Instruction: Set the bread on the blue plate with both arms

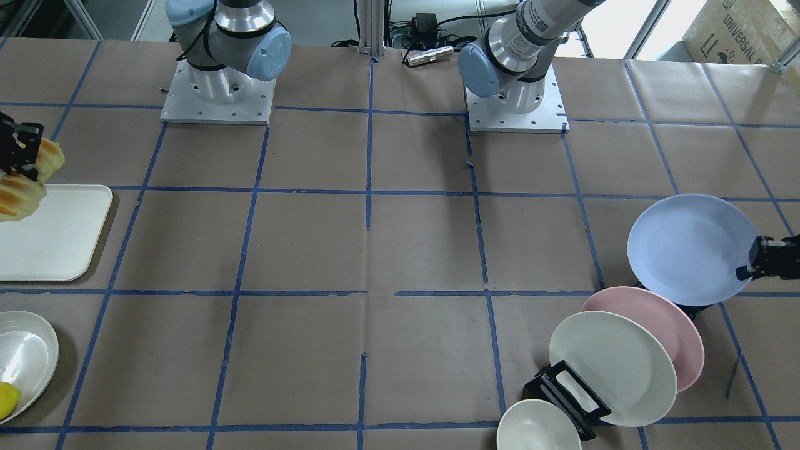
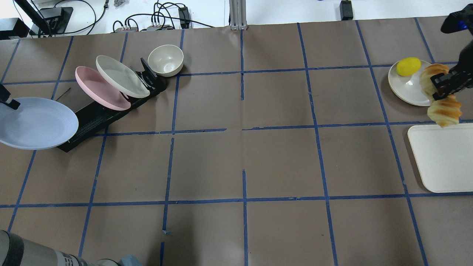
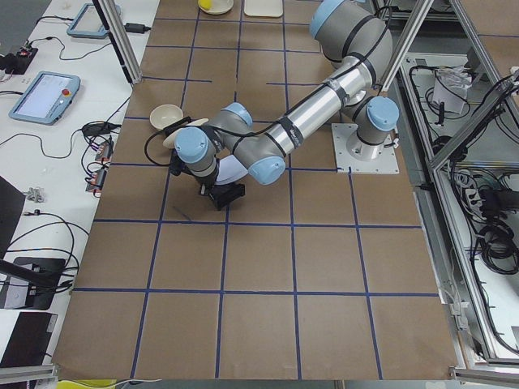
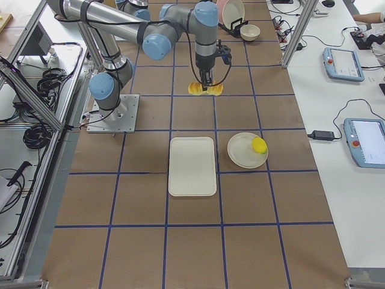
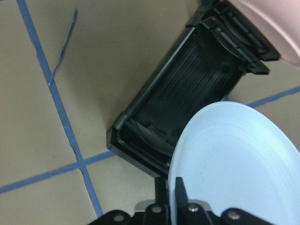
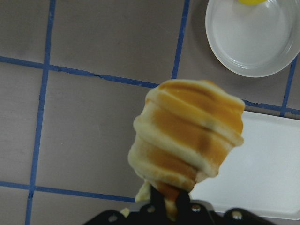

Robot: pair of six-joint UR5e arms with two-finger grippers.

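The right gripper pinches the bread mid-loaf, aloft beside the cream tray, and the left gripper nips only the blue plate by its rim (well apart from that tray), so loaf or plate might slip.

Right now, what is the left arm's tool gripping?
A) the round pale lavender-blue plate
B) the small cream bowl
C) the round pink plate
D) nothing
A: the left tool pinches the rim of the round pale lavender-blue plate; the round pink plate leans in the black rack, untouched, and the right tool holds the orange-striped bread loaf.
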